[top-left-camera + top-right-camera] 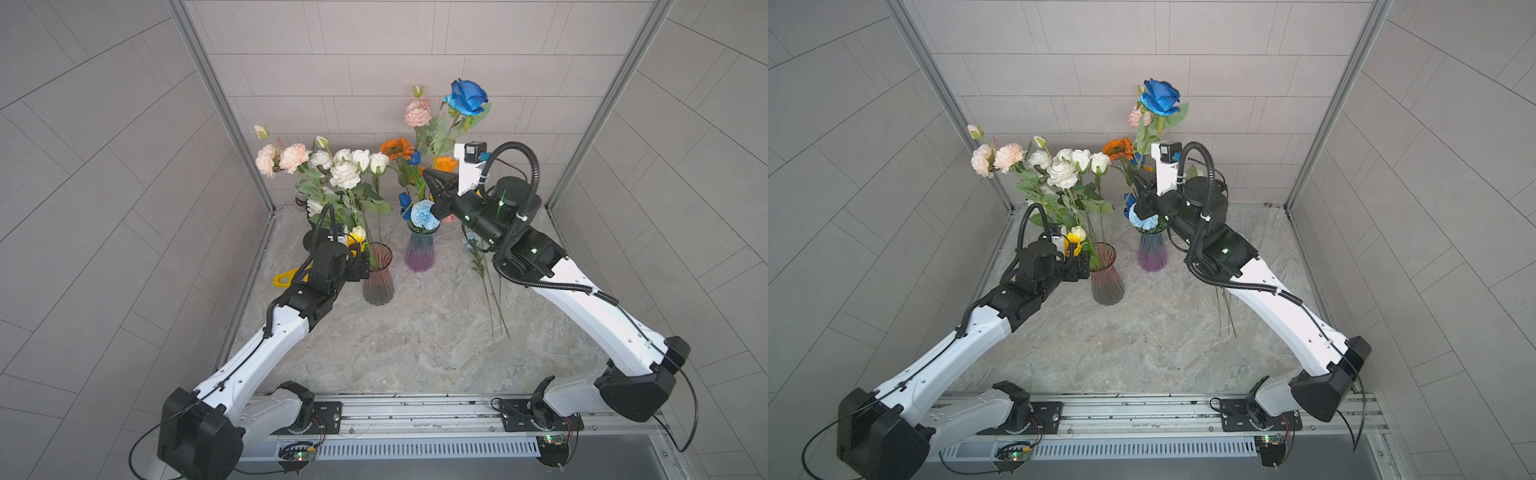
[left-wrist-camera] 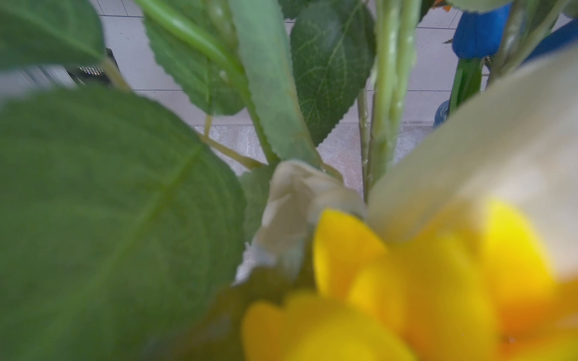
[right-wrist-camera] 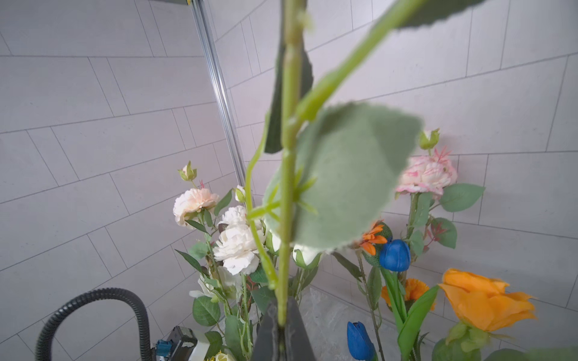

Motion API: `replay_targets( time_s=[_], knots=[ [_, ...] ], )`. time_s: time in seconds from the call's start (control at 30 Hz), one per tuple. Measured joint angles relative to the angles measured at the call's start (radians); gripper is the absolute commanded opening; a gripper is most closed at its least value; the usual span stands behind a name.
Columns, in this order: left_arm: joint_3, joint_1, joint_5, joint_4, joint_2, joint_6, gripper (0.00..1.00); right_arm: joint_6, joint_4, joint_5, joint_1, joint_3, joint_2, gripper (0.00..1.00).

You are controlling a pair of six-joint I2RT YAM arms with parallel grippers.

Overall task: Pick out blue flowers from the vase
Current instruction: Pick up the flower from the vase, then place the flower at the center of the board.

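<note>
Stem (image 3: 286, 218) of the blue rose (image 1: 467, 97) sits pinched in my right claw (image 3: 283, 328), at twelve o'clock above the vase (image 1: 420, 251). Leaves could snag neighbours and tip it. My left claw (image 1: 360, 266) gapes, empty.

white roses (image 1: 360, 160) | orange sunflower (image 1: 396, 148) | pink carnation (image 1: 417, 113) | marble tabletop (image 1: 415, 353)

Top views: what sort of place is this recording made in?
Probably a robot test booth, not a home: grey tiled panels in metal framing wall a marble-look tabletop, and two arms sit on an aluminium rail among artificial-flower vases.
</note>
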Motion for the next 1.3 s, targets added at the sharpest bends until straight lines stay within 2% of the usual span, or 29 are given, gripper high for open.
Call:
replay_targets(
  time_s=[0.3,0.57,0.83,1.07,1.17,1.3],
  knots=[
    [0.000,0.000,-0.007,0.002,0.007,0.009,1.00,-0.042,-0.041,-0.002,-0.001,0.000,-0.190,0.00],
    [0.000,0.000,-0.006,0.002,0.009,0.010,1.00,-0.046,-0.171,0.014,-0.005,0.064,-0.304,0.00],
    [0.000,0.000,0.004,0.000,-0.005,0.010,1.00,-0.079,-0.404,0.175,-0.005,0.076,-0.404,0.00],
    [0.000,0.000,0.016,0.002,-0.023,0.014,1.00,-0.131,-0.587,0.348,-0.010,0.135,-0.392,0.00],
    [0.000,0.000,0.026,0.002,-0.026,0.018,1.00,-0.135,-0.639,0.382,-0.071,0.125,-0.370,0.00],
    [-0.001,0.000,0.040,0.008,-0.033,0.027,1.00,-0.079,-0.672,0.285,-0.281,0.029,-0.343,0.00]
  ],
)
